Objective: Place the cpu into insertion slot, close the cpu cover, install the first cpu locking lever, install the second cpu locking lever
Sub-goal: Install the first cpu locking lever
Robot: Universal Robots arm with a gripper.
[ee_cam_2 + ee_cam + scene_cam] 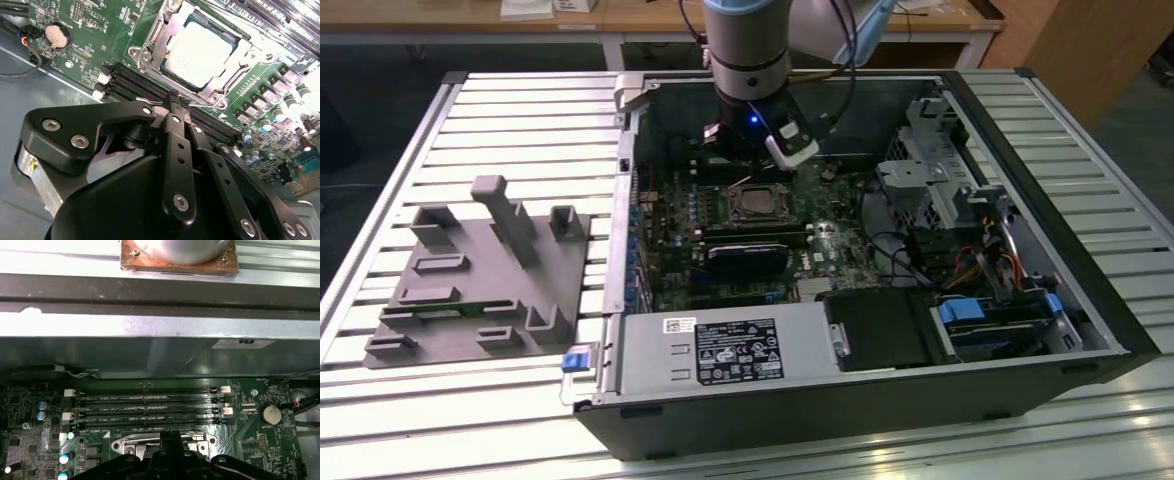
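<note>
Gripper of black jointed metal links (176, 102) hangs low inside an open black tower computer case (854, 425), its two fingers drawn together at the tips. A thin bright metal strip (155, 103) shows just beside those tips; whether they pinch it cannot be told.

In the second wrist view the tips sit over a bank of long narrow black memory slots (135, 80), right next to the processor socket on the green motherboard (90, 20). The small flat square cpu with a pale silvery-tan face (200, 52) lies seated in the dark-rimmed square insertion slot (734, 206). The thin silvery metal cpu cover (150, 47) is folded down flat around it, the chip's face showing through the square window. A round silver coin battery (55, 35) sits near the board's edge, well apart from the socket.

The exterior view has the pale-blue-and-silver arm (750, 50) reaching down into the far end of the case, which lies on its side on a slatted aluminium table (520, 130). A silver power-supply box (720, 350) fills the near end. A grey moulded fixture with upright posts (480, 290) rests on the table at the exterior view's left.
</note>
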